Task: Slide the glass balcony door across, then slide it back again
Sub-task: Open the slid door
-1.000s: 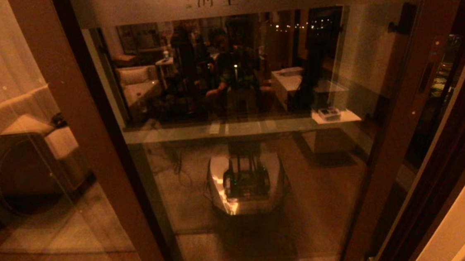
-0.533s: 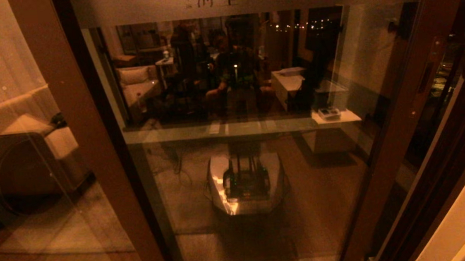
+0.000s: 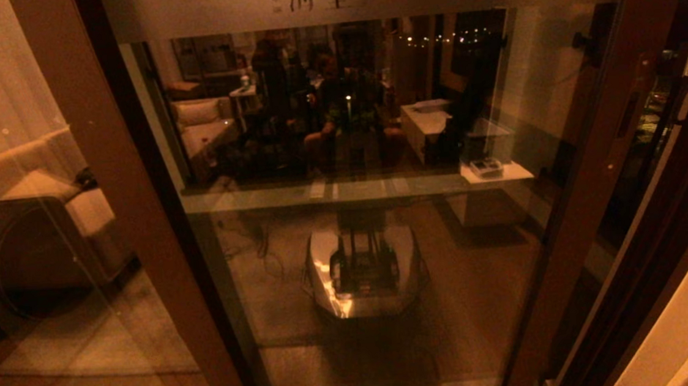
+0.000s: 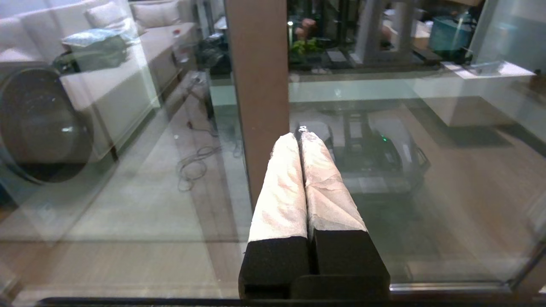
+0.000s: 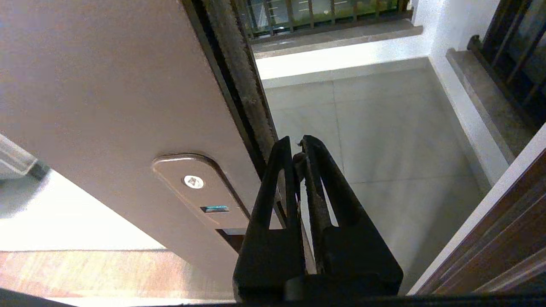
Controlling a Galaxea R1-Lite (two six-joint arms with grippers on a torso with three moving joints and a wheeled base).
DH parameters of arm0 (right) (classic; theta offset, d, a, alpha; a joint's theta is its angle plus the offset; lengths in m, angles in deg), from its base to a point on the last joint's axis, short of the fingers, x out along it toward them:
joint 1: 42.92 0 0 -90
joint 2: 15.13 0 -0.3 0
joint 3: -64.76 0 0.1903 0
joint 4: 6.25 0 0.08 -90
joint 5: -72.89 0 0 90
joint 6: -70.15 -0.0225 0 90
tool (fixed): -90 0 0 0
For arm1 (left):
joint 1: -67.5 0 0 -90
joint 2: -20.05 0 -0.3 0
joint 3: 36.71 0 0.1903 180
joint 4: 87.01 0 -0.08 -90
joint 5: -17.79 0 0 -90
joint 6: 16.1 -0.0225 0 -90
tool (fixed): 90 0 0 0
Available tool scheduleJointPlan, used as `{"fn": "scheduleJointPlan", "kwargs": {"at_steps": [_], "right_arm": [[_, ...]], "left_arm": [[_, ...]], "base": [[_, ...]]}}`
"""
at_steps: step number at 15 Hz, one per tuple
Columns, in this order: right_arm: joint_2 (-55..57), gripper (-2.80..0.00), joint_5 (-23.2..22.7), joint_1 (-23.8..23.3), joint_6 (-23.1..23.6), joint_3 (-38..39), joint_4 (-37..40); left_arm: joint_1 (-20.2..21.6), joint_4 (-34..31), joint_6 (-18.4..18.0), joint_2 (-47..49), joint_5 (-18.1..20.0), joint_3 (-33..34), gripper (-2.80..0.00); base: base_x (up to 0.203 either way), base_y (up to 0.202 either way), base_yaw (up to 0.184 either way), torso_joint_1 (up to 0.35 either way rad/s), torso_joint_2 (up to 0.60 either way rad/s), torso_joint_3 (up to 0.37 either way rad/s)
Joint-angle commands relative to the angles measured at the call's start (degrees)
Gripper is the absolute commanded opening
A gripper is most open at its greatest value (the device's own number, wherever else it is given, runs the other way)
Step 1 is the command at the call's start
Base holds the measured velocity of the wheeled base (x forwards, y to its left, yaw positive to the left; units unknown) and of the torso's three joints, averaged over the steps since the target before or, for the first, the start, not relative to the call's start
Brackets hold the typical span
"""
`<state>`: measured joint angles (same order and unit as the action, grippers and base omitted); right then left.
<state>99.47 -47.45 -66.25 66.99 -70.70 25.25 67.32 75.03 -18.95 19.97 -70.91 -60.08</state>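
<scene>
1. Filling the head view, the tall brown-framed glass balcony door (image 3: pixel 358 216) is seen slightly open at its right edge.
2. The black right gripper (image 5: pixel 297 147), fingers closed, is held at the door's edge beside the recessed handle plate (image 5: pixel 200 192).
3. The white-wrapped left gripper (image 4: pixel 300 135) is closed, empty, facing the glass.

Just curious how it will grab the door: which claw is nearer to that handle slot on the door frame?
The right claw, shut, sits beside the handle slot at the door's open edge. The left claw, also shut, is at the opposite frame post.
</scene>
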Motion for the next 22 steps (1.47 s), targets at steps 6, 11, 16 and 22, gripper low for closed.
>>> {"fn": "scheduleJointPlan", "kwargs": {"at_steps": [6, 11, 16, 22], "right_arm": [[-0.35, -2.8, -0.25, 2.96, -0.01, 0.11, 0.13], [-0.43, -2.8, 0.02, 4.07, -0.09, 0.81, 0.22], [-1.77, -2.8, 0.14, 6.42, -0.01, 2.52, 1.01], [-2.34, -2.8, 3.81, 9.4, 0.04, 4.06, 0.96]], "left_arm": [[0.01, 0.05, -0.05, 0.07, 0.02, 1.96, -2.8], [0.01, 0.05, -0.05, 0.07, 0.02, 1.95, -2.8], [0.01, 0.05, -0.05, 0.07, 0.02, 1.97, -2.8], [0.01, 0.05, -0.05, 0.07, 0.02, 2.02, -2.8]], "base": [[0.0, 0.0, 0.0, 0.0, 0.0, 0.0], [0.0, 0.0, 0.0, 0.0, 0.0, 0.0], [0.0, 0.0, 0.0, 0.0, 0.0, 0.0], [0.0, 0.0, 0.0, 0.0, 0.0, 0.0]]}}
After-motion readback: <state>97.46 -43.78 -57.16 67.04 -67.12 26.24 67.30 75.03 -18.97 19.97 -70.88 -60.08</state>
